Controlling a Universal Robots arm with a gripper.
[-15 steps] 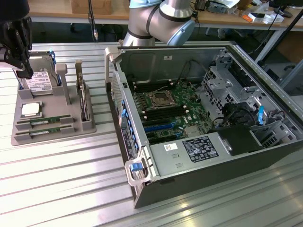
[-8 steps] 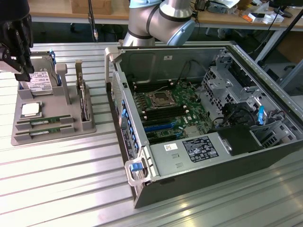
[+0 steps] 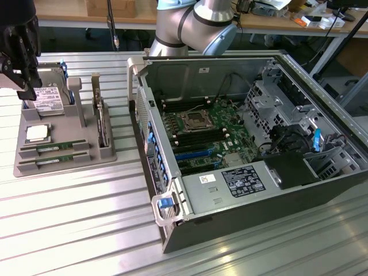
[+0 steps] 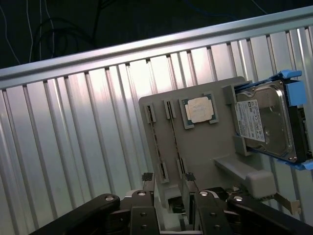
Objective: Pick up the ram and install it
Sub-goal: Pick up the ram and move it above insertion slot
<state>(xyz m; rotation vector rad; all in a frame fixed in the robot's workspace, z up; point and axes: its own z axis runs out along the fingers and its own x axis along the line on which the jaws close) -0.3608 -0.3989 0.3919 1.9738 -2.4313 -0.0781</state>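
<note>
In the exterior view we see a ribbed metal table (image 3: 75, 218), with cluttered workbenches behind it. The ram (image 3: 54, 148) lies in a slot of the grey tray (image 3: 103, 154), a second stick (image 3: 56, 158) just beside it, both well apart from the open computer case (image 3: 230, 60). The gripper (image 3: 22, 63), dark and cut off by the frame edge, hangs over the tray's hard drive (image 3: 49, 102).

In the wrist view its fingers (image 4: 146, 178) stand apart, grasping nothing, above the tray. The ram shows only edge-on there and we find it hard to make out.

End effector (image 4: 168, 178) cut by edge; arm (image 3: 195, 23) cropped above.
</note>
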